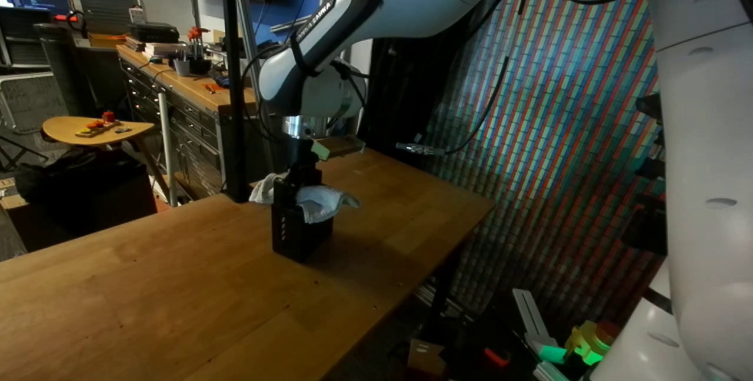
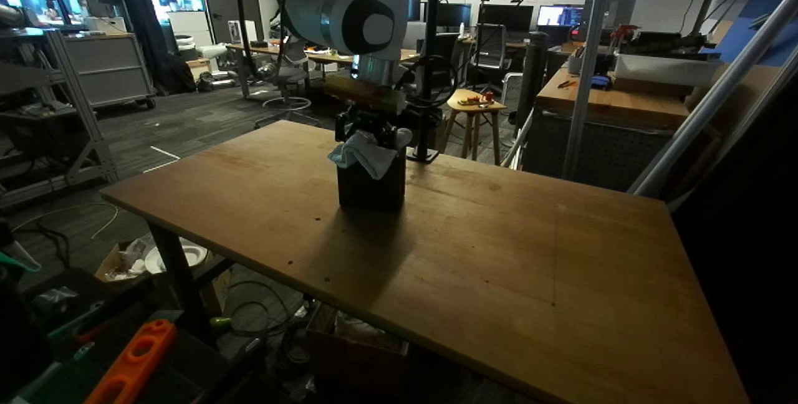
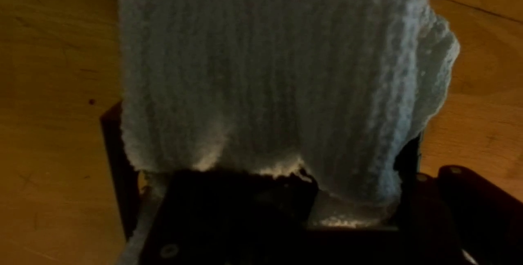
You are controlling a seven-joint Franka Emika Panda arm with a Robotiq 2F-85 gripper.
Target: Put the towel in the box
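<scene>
A black upright box (image 1: 297, 239) stands on the wooden table; it also shows in an exterior view (image 2: 371, 189). The pale grey-blue towel (image 1: 323, 201) lies bunched over the box top, with ends hanging over its sides in both exterior views (image 2: 369, 153). My gripper (image 1: 294, 190) points down at the box top, with towel around its fingers. In the wrist view, the towel (image 3: 265, 72) covers most of the box opening, and a dark box wall (image 3: 116, 175) shows at left. The gripper (image 3: 322, 195) is very dark there, and its fingertips blend with the box.
The wooden table (image 1: 194, 293) extends around the box, with its edge (image 2: 206, 248) near it. A black vertical post (image 2: 430, 61) stands close beside the box and arm. A black cable (image 1: 494, 104) hangs behind the table. A small stool (image 1: 97, 129) stands beyond the table.
</scene>
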